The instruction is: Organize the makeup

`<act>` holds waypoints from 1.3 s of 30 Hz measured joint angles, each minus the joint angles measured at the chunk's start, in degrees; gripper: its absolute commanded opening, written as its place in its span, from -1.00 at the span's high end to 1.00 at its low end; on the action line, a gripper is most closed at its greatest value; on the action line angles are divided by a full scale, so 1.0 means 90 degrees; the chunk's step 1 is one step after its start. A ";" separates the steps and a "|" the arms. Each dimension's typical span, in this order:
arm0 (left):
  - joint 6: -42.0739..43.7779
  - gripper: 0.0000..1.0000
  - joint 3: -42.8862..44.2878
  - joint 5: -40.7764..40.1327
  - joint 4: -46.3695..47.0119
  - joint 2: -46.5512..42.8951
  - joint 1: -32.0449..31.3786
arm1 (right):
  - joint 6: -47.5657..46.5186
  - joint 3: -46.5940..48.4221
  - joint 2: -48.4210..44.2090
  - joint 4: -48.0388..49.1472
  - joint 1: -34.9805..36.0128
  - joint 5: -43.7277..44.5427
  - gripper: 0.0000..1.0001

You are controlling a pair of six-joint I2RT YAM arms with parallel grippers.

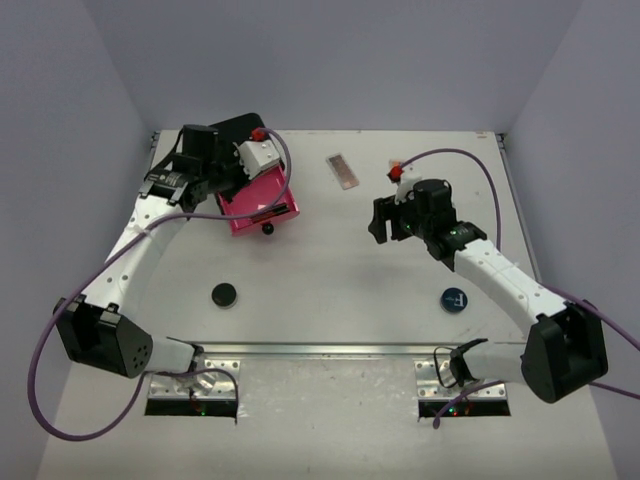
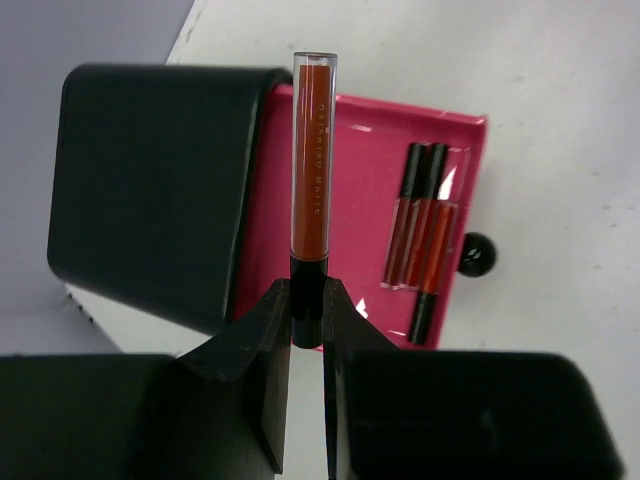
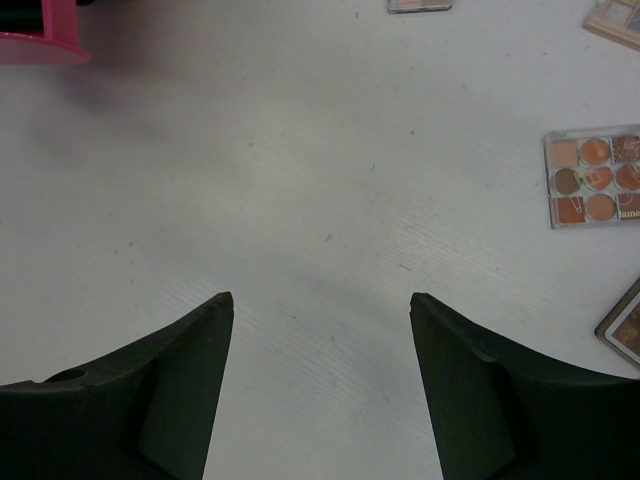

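Our left arm runs from its folded elbow at the near-left corner up along the table edge, and its wrist turns inward at the far end. The left gripper (image 2: pixel 306 300) is pressed together on the dark cap end of a red lip-gloss tube (image 2: pixel 313 160), which sticks straight out past the fingertips. Beyond the tips and to their left sits the black chest (image 2: pixel 150 190). Its pink drawer (image 2: pixel 350 200) stands open just ahead and to the right. More gloss tubes (image 2: pixel 425 225) lie inside, and the round black knob (image 2: pixel 477 253) sits at the drawer front.

Between our two arms, a round black compact (image 1: pixel 224 295) rests on the table (image 1: pixel 330 270) towards the bases. A slim palette (image 1: pixel 342 170) lies towards the far edge.

Our right arm bends at the near-right corner and slants in towards the middle, its wrist tipped down. The right gripper (image 3: pixel 322 298) has its fingers spread wide over bare tabletop and holds nothing. Ahead and to the right of its tips lies an orange-swatch palette (image 3: pixel 595 178), well apart from them. A blue-topped compact (image 1: pixel 455 298) sits back beside the forearm.
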 measured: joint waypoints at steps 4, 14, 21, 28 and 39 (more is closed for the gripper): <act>0.0042 1.00 -0.0520 -0.0977 0.0566 0.0148 0.0000 | 0.0049 0.0084 0.0124 -0.0012 0.0000 -0.0113 -0.43; 0.0155 -0.03 -0.1336 -0.1934 0.1440 0.0580 0.0000 | 0.0415 0.0425 0.0523 -0.0160 0.0000 -0.0541 -0.57; -0.0032 -0.54 -0.1332 -0.2071 0.1900 0.0701 0.0000 | 0.0890 0.0478 0.0827 -0.0096 0.0134 -0.1042 -0.59; -0.1127 -0.66 0.0107 -0.2181 0.1794 0.1245 0.0000 | 0.1053 0.0501 0.0989 0.0317 0.1013 -0.0823 -0.35; -0.2444 -0.61 0.3151 -0.2471 0.2450 0.3320 0.0471 | 0.1524 0.0854 0.2187 0.1847 0.3028 0.1439 -0.25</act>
